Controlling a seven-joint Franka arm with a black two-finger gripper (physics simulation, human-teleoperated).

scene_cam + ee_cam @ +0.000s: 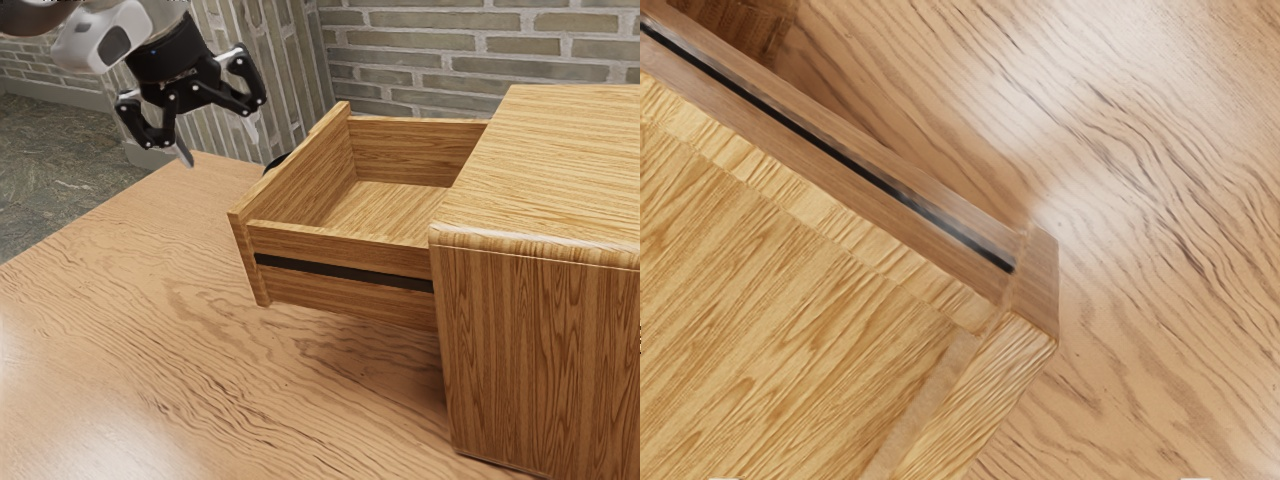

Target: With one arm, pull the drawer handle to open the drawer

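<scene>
- Tabletop (150,350) of grained wood lies nearest, bare in front of the furniture.
- Next stands a wooden cabinet (540,350) at the exterior view's right, with the drawer (340,255) standing well out of it toward the exterior view's left, empty inside. A dark groove (340,272) runs along its near side.
- The wrist view looks down on a corner of the drawer (1035,290) with that groove (840,165) beside it, so the hand seems to sit above the drawer's outer end.
- Farther back, a small dark shape (275,160) peeks from behind the drawer's front panel; it is probably the handle, though too little shows to be sure.
- The fingers (184,152) hang in the air, spread wide and holding nothing, apart from the drawer.
- Key relation: the front panel lies below the fingers and toward the exterior view's right; the drawer's sliding line runs from the cabinet out toward the fingers.
- Judged from this, the drawer is already open and little or no pulling is left.
- A brick wall (480,50) closes the scene.
- No brand, label or writing can be read anywhere.
</scene>
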